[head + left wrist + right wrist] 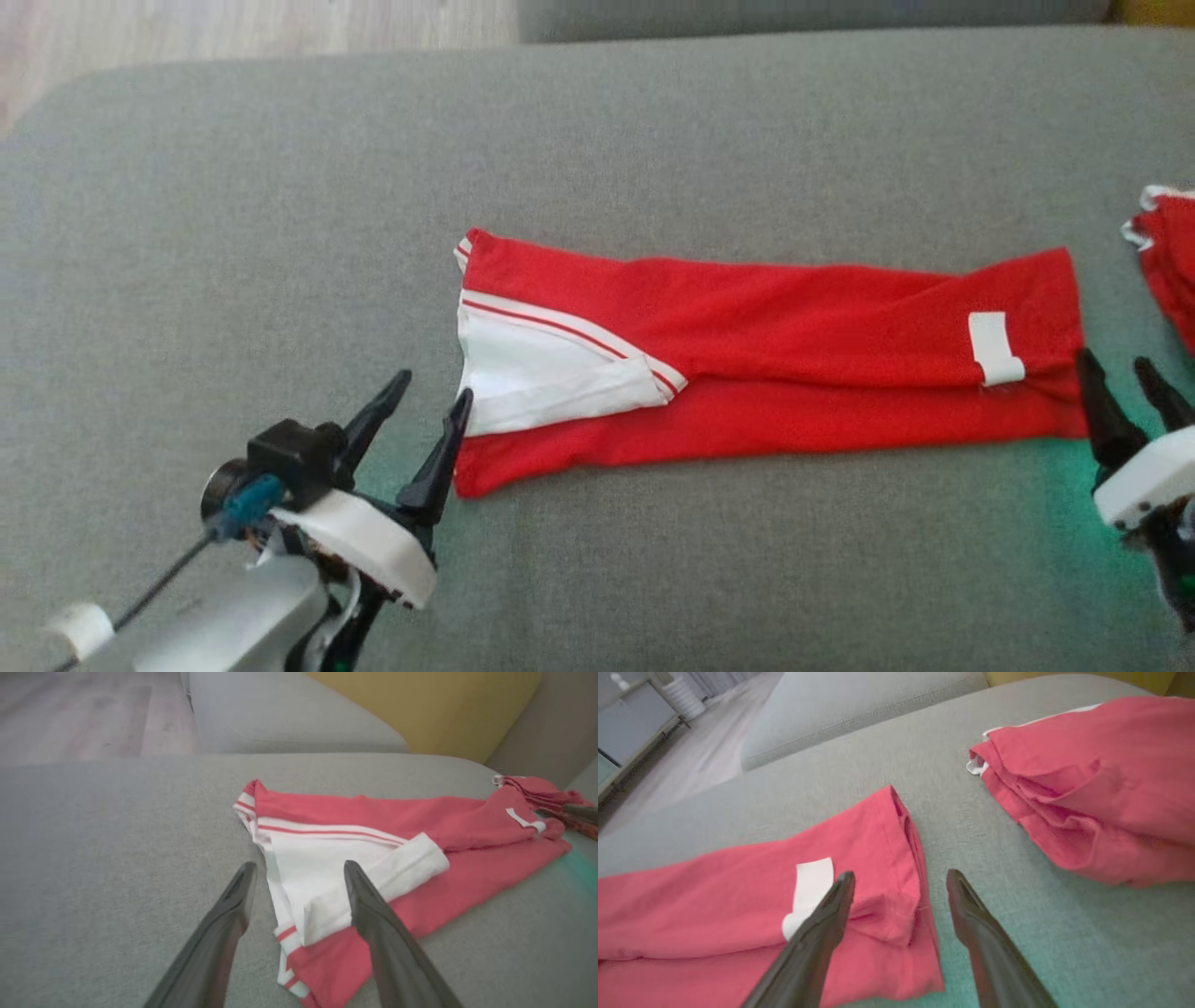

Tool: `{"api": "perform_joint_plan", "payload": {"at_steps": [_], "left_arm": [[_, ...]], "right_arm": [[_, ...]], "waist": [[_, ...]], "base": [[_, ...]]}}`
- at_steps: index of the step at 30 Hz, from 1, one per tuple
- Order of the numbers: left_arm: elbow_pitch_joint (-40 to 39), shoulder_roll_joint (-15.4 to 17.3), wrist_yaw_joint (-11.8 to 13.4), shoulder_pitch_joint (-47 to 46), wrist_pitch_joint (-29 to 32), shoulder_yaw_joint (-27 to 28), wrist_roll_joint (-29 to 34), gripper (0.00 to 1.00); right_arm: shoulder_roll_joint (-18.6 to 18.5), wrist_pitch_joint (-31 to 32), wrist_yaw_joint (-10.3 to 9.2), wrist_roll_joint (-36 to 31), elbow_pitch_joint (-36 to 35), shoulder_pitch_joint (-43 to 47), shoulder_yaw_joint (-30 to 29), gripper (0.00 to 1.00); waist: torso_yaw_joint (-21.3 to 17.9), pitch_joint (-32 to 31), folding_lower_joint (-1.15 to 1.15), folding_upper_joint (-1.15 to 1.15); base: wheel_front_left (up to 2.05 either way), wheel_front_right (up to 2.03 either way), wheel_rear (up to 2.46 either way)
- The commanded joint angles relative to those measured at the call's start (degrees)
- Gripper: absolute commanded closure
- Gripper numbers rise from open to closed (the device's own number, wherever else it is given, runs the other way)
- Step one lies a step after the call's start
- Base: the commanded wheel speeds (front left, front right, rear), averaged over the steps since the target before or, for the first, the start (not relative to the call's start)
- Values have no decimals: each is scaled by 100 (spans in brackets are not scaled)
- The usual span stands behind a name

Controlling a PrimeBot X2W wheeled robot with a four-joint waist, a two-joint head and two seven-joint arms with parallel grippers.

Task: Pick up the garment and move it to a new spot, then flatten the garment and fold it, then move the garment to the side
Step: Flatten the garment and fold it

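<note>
Your head view looks down on the cushion [653,579]; both wrist views sit low and close at opposite ends of the shared garment [794,308].

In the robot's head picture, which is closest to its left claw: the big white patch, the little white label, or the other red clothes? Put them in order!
From the left gripper:
1. The big white patch, right beside it, at the left end of the garment.
2. The little white label, near its right end.
3. The other red clothes, at the view's right edge.
</note>
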Motion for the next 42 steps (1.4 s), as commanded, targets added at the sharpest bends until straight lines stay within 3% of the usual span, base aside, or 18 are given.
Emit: {"api": "perform_joint_plan", "payload": {"at_steps": [1,6,7,13,20,27,29,30,31,36,42], "left_arm": [[-160,58,191,99,-69,490,262,0],[-521,-486,866,1001,-70,1512,1364,0],[-521,-486,866,1001,-70,1512,1364,0],[-1055,-1165,1234,1889,-70,2271,2780,0],[-1314,-1746,1020,2553,-71,2645,3762,0],[-1225,-2008,728,2706,-71,2964,4205,0],[-1192,-2048,678,2734,-71,3062,4304,0],[-1177,-2064,660,2748,-71,3108,4352,0],[-1159,-2081,639,2765,-71,3152,4394,0],[-1084,-2166,546,2854,-71,3329,4583,0],[-1052,-2265,432,2960,-71,3513,4715,0]], "right_arm": [[-34,-86,-5,-39,-246,190,-25,0],[397,-151,-5,-142,-469,600,-364,0],[397,-151,-5,-142,-469,600,-364,0],[911,-156,-5,-618,-221,600,-1147,0],[1271,-132,-5,-1619,570,6,-2319,0],[1509,138,-5,-2532,1400,-487,-3093,0],[1597,224,-5,-2601,1554,-567,-3161,53],[1631,246,-5,-2607,1593,-597,-3168,95],[1660,262,-5,-2594,1616,-617,-3148,100],[1640,161,-5,-2406,1470,-610,-3057,100],[1198,45,-5,-2191,1052,-409,-3080,100]], "waist": [[17,-211,0,0],[117,-505,0,0],[117,-505,0,0],[422,-667,0,0],[833,-658,0,0],[974,-571,0,0],[973,-552,0,0],[967,-546,0,0],[958,-544,0,0],[848,-573,0,0],[680,-625,0,0]], "base": [[0,0,0],[0,0,0],[0,0,0],[0,0,0],[0,0,0],[0,0,0],[0,0,0],[0,0,0],[0,0,0],[0,0,0],[0,0,0]]}}
